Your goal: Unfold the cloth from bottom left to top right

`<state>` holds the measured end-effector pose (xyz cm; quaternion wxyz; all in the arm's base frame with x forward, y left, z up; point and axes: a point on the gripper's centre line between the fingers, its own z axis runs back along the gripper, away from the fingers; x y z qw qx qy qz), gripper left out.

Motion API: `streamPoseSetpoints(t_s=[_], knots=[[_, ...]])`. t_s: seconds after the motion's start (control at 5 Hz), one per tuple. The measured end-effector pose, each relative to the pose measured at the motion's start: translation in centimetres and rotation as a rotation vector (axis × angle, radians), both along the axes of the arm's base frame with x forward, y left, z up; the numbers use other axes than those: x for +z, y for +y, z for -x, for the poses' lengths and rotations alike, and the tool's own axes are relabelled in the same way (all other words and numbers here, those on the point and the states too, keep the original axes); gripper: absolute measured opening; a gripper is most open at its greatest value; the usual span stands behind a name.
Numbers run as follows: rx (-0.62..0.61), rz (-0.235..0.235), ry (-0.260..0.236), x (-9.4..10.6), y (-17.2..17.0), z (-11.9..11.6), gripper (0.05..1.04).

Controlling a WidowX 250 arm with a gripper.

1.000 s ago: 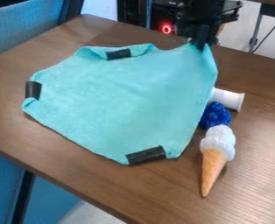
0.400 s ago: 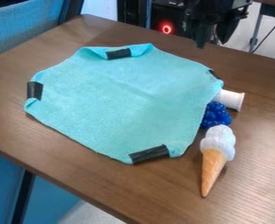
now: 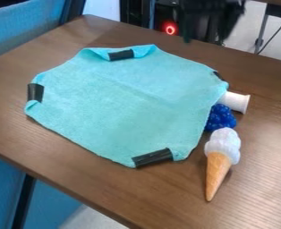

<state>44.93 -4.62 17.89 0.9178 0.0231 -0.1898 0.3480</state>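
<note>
At the far side, the gripper [image 3: 205,37] holds nothing, jaws wide. The cloth [image 3: 122,105] seems light, soft; better pinch one corner.

1. The cloth [image 3: 119,107] is showing plain turquoise, its edge patches [image 3: 153,158] showing black.
2. The table [image 3: 262,147] is displaying brown with streaky wood grain.
3. The toy ice cream [image 3: 219,156] is pairing whitish scoops with an orange-tan cone.
4. The bumpy toy [image 3: 220,118] is showing deep blue, the cylinder [image 3: 236,102] white.
5. The gripper [image 3: 206,36] is appearing black.
6. The ring light [image 3: 166,29] is glowing red.
7. The chair [image 3: 26,24] is showing blue.
</note>
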Motion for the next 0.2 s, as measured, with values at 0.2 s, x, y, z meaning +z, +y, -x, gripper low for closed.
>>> streamPoseSetpoints(t_s=[0.2], knots=[[-0.085,-0.211,0.255,1.11,2.63,4.03,0.999]])
